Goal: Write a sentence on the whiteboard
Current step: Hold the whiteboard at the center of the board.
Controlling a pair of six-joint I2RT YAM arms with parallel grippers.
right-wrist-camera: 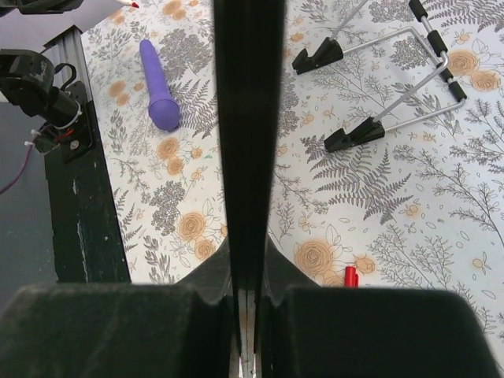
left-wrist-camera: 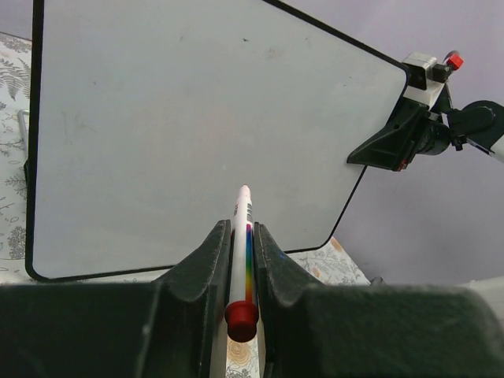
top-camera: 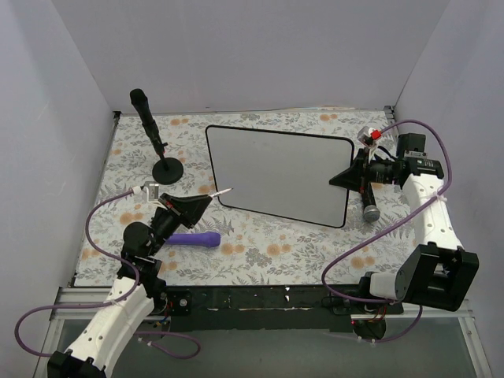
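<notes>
The whiteboard (top-camera: 279,173) is a large white panel with a thin black frame, and its face (left-wrist-camera: 197,118) is blank: no sentence shows on it. My right gripper (top-camera: 350,177) is shut on the board's right edge, which runs as a dark vertical bar (right-wrist-camera: 248,118) between my jaws (right-wrist-camera: 250,252). My left gripper (top-camera: 206,199) is shut on a white marker pen (left-wrist-camera: 242,236) with a rainbow stripe and a red rear end. The pen's tip (top-camera: 228,190) points at the board's face.
A black rod on a round base (top-camera: 167,169) stands left of the board. A purple cylinder (top-camera: 193,239) lies near the left arm. A grey-headed tool (top-camera: 370,211) lies by the right arm. A wire stand (right-wrist-camera: 394,79) and a small red cap (right-wrist-camera: 350,276) lie on the floral cloth.
</notes>
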